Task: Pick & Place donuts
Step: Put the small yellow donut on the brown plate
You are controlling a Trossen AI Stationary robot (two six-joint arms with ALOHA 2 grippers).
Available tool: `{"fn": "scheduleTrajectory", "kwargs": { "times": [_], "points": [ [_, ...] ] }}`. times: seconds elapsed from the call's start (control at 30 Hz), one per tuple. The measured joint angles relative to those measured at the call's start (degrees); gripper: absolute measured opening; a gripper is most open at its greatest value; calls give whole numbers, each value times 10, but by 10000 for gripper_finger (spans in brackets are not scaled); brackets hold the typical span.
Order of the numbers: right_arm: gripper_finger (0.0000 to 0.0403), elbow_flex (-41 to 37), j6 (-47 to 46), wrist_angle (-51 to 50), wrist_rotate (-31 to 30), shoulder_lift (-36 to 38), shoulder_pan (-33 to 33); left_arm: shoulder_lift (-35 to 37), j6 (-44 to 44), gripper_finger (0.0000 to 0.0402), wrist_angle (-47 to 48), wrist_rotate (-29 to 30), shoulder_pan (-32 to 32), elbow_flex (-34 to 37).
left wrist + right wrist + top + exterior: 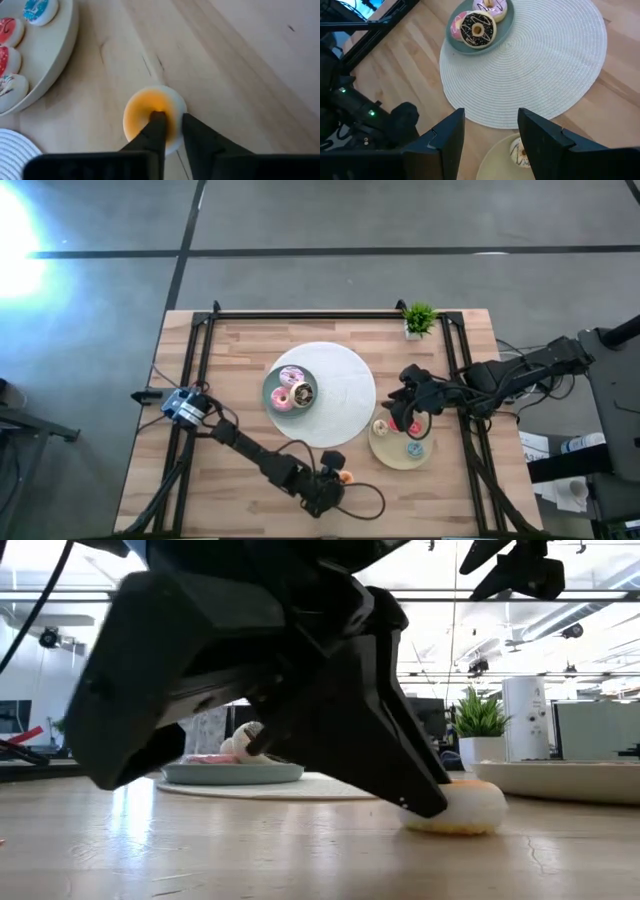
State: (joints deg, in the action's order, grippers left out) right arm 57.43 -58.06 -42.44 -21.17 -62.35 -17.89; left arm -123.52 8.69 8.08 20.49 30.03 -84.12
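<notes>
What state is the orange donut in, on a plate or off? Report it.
Off. The orange donut lies flat on the bare wooden table, beside the beige plate, with the left gripper pinching its rim.

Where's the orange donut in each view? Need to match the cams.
High view: orange donut near the table's front edge, at the left gripper.
Low view: right of centre, on the wood, a dark finger against it.
Left wrist view: centre, one finger in its hole, one outside the ring.
Right wrist view: not in it.
Shared landmark: the beige plate.
</notes>
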Motion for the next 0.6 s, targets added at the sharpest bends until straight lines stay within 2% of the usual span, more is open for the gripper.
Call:
{"fn": "scheduleTrajectory", "kwargs": {
  "times": [0.1,0.27,0.43,0.6],
  "points": [
    [176,0,13,12,0,0,-7,0,-2,9,0,1,-6,0],
    [175,0,58,53,0,0,-49,5,-70,1,11,4,-9,0],
    [174,0,82,77,-11,-16,-107,48,-160,0,45,-49,-10,1],
    [168,0,92,115,-8,-57,-151,125,-178,0,46,-164,-20,8]
  ]
}}
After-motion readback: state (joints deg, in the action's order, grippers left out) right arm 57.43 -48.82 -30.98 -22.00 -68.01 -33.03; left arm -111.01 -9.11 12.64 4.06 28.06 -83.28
